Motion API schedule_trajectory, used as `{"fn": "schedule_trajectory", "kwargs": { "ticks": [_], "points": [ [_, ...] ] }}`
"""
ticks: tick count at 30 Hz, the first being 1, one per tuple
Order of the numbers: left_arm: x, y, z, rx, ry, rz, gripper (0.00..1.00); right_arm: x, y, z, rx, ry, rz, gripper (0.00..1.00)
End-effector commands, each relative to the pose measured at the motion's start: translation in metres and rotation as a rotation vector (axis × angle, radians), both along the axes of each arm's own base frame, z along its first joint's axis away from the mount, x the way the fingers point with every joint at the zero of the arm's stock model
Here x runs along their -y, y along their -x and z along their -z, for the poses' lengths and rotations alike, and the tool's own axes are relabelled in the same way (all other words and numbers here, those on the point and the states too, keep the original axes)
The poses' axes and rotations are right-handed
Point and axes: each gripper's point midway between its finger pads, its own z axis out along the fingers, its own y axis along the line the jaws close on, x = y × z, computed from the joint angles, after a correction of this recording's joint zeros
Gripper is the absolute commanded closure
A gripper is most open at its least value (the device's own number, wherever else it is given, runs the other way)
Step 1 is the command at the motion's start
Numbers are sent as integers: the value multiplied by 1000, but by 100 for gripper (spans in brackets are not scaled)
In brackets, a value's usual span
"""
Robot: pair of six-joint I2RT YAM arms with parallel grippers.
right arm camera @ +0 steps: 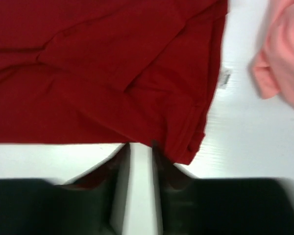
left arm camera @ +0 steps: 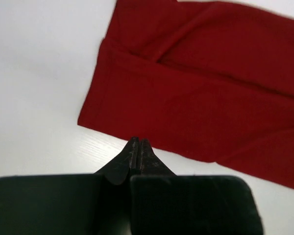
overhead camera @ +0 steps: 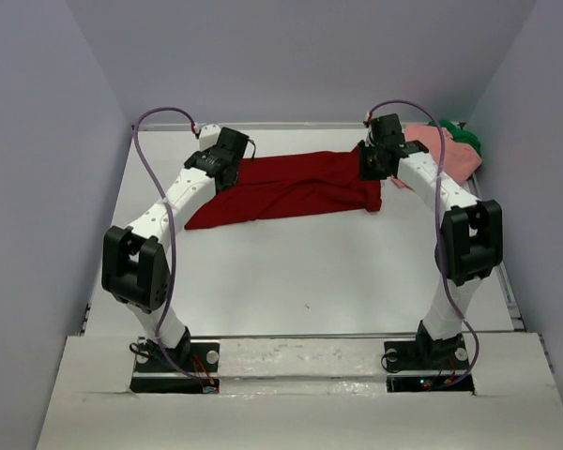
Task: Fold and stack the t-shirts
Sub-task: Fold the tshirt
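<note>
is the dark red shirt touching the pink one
Apart. The right wrist view shows bare white table between the dark red t-shirt and the salmon pink t-shirt.

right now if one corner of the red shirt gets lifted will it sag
Probably sags: the red shirt lies in soft folds and creases, so it looks floppy. Likely light: thin cloth lying flat on the table. A push would probably bunch it; its corner is already rumpled.

The top view looks down on the whole dark red t-shirt (overhead camera: 291,192); each wrist view sits close over one end of it.
</note>
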Motion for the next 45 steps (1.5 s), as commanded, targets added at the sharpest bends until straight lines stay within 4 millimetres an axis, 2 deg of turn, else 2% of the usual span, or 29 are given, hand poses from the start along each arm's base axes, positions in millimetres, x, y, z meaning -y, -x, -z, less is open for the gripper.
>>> {"fn": "schedule_trajectory", "kwargs": {
  "ticks": [1, 2, 3, 6, 7, 8, 11, 14, 15, 23, 38, 42, 43, 45],
  "points": [
    [22, 6, 22, -53, 89, 68, 100, -34, 5, 10, -23, -140, -100, 43],
    [22, 7, 22, -54, 87, 67, 100, -36, 3, 12, -29, -146, -108, 40],
    [21, 8, 19, -46, 84, 64, 96, -38, -1, 10, -29, -148, -113, 39],
    [17, 10, 9, -28, 77, 60, 91, -45, -7, 26, -69, -164, -132, 39],
    [18, 9, 2, -15, 81, 66, 90, -45, -15, 21, -54, -158, -118, 41],
    [18, 11, -6, -2, 82, 73, 90, -45, -16, 32, -84, -154, -117, 43],
    [17, 11, -18, 20, 87, 84, 90, -50, -25, 31, -83, -166, -125, 49],
    [17, 12, -26, 38, 88, 90, 90, -57, -29, 43, -105, -163, -131, 54],
    [16, 11, -25, 33, 84, 91, 90, -62, -31, 45, -109, -158, -139, 54],
    [17, 13, -18, 17, 75, 102, 90, -60, -39, 61, -123, -130, -129, 52],
    [14, 16, -24, 22, 67, 108, 89, -56, -49, 72, -121, -110, -89, 53],
    [14, 16, -24, 19, 64, 110, 90, -58, -51, 79, -130, -113, -92, 57],
    [14, 16, -24, 20, 63, 109, 90, -58, -52, 80, -129, -115, -92, 62],
    [13, 16, -25, 21, 62, 108, 90, -60, -53, 82, -133, -120, -95, 65]
  ]
}}
